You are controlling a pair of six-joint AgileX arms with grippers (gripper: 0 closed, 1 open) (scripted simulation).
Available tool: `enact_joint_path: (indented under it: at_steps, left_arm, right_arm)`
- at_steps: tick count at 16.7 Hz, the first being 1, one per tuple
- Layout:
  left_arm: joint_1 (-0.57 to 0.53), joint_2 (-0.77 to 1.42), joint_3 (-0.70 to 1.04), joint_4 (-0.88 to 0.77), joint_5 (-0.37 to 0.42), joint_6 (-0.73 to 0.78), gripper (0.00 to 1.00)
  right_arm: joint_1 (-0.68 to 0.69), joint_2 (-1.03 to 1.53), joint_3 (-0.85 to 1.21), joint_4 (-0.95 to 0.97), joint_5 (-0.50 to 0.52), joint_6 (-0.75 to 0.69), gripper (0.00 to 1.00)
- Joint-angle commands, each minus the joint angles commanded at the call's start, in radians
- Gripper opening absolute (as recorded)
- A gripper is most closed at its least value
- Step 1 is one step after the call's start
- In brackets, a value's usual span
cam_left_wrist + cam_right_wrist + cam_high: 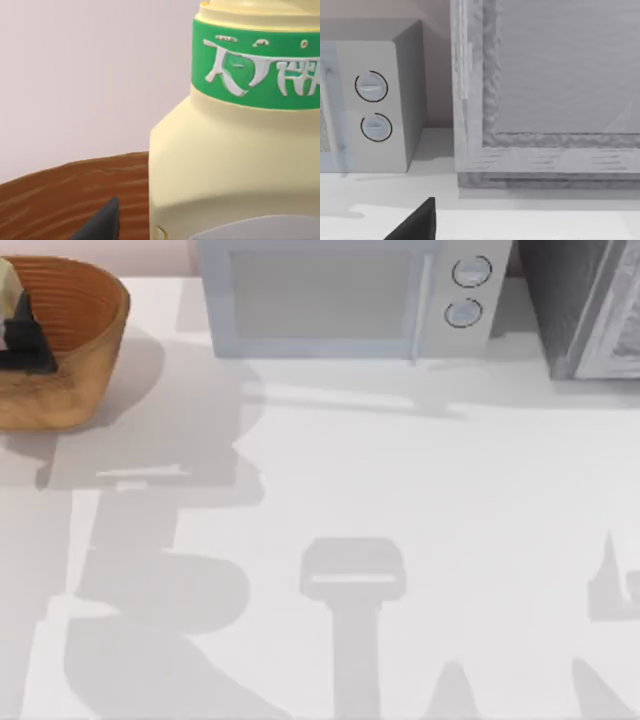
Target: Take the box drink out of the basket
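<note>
Nearest the lens, left wrist view: the box drink (235, 150), pale cream-yellow with a green band of white lettering near its top. It looms very close. One dark fingertip (102, 222) shows low beside it, over the basket's brown ribbed inside.

Far left of the top view: the basket (95, 335) sits at the table's back left corner. The left gripper (25, 340) is a dark shape down inside it, with a sliver of the carton (8, 285) just above it at the frame edge. The drink is in the basket, not out. I cannot tell whether the fingers are apart or clamped on the carton.

Centre back: grey-white microwave (345, 295), two round dials on its right side.

Right back: a grey textured cabinet (590, 305). The right wrist view looks at it and the microwave dials (372, 107); one dark fingertip (417, 220) shows low. This arm looks parked; finger spacing not readable.

Judgement on risks: the carton sits close to the basket wall, so a straight pull sideways could catch the rim and drag or tip the basket. A shallow or off-centre grip on the smooth carton could let it slip or twist during lift.
</note>
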Motion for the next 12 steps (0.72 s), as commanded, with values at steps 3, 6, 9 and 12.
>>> enact_joint_path:
  at_steps: [3,6,9,12]
  left_arm:
    - [-0.004,0.036,0.043,-0.027,-0.004,-0.004,1.0]
    - [-0.011,0.084,0.125,-0.06,-0.01,-0.005,1.0]
    - [-0.017,0.127,0.198,-0.09,-0.016,-0.005,1.0]
    - [-0.019,0.14,0.221,-0.099,-0.018,-0.005,1.0]
  right_arm:
    - [0.0,0.0,0.0,0.0,0.0,0.0,1.0]
    - [0.0,0.0,0.0,0.0,0.0,0.0,1.0]
    - [0.0,0.0,0.0,0.0,0.0,0.0,1.0]
    - [0.0,0.0,0.0,0.0,0.0,0.0,1.0]
